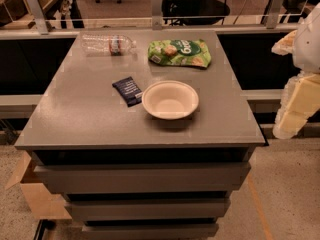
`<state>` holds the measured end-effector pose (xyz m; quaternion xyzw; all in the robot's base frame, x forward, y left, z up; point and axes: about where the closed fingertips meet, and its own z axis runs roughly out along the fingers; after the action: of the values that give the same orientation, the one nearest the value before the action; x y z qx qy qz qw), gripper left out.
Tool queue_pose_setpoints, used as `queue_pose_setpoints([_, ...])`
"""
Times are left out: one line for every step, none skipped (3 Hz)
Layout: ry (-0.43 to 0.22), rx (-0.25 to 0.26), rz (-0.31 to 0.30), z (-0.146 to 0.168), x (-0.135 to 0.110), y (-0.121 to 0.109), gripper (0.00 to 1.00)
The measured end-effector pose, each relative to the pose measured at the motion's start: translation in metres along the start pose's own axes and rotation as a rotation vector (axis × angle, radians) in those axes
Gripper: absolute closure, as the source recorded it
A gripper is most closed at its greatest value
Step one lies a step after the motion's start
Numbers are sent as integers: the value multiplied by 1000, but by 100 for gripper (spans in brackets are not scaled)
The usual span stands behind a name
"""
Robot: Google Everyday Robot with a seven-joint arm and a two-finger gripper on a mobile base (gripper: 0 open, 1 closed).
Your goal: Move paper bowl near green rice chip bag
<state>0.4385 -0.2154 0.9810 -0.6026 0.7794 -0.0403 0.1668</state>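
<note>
The gripper (299, 98) is held beyond the right edge of the table (75, 111); it is open. The bowl (170, 100) is set mid-table, just right of a wrapper (127, 91); the bag (180, 53) lies farther back, right of a bottle (107, 44).

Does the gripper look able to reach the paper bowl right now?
Probably yes: the gripper hangs beyond the table's right edge, and nothing stands between it and the paper bowl.

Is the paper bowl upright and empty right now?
Upright and empty: the paper bowl sits rim-up on the table, its inside bare. The gripper hangs right of the table, apart from it.
</note>
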Motion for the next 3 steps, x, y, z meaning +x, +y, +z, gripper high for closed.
queue_pose_setpoints([-1, 1, -1, 0, -1, 0, 0])
queue_pose_setpoints([-27, 7, -71, 6, -27, -6, 0])
queue_pose_setpoints([-45, -3, -171, 25, -59, -14, 0])
